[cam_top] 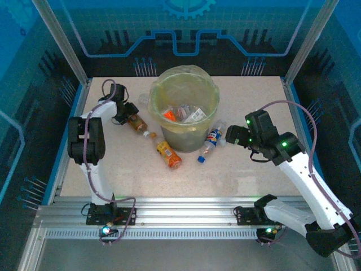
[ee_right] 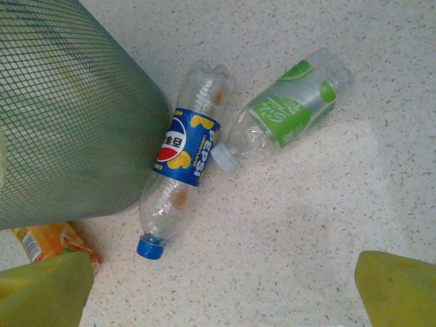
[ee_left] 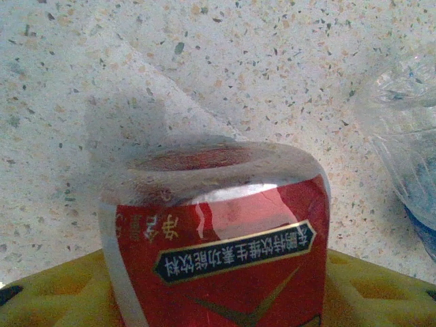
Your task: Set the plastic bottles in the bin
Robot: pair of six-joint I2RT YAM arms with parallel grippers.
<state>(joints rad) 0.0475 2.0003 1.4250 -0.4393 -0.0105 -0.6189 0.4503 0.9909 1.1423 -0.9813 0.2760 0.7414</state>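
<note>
Red-labelled bottle (ee_left: 218,259) lies closest to the left wrist lens, resting on the desk (ee_left: 204,61) and bracketed by the yellow fingers (ee_left: 54,293) of the left hand (cam_top: 127,114). The pads sit at both flanks, but whether they press firmly cannot be told. Step in hand, as judged: secure this bottle. Centre the grip on the label band, close until the wall just yields, then lift clear of the desk before swinging toward the bin (cam_top: 181,142), the largest item, standing at the far middle. Pass fully over its lined rim before release; discarded bottles (cam_top: 183,114) lie inside. Obstructions: a clear bottle (ee_left: 409,136) lies just beside this one and may be nudged, and an orange bottle (cam_top: 168,153) lies near the bin's foot. Right hand (ee_right: 218,293) hovers with fingers wide apart, holding nothing, above a Pepsi bottle (ee_right: 184,157) lying against the bin wall and a green-labelled bottle (ee_right: 293,109) whose cap meets the Pepsi label. Smallest item: the blue Pepsi cap (ee_right: 150,247).
</note>
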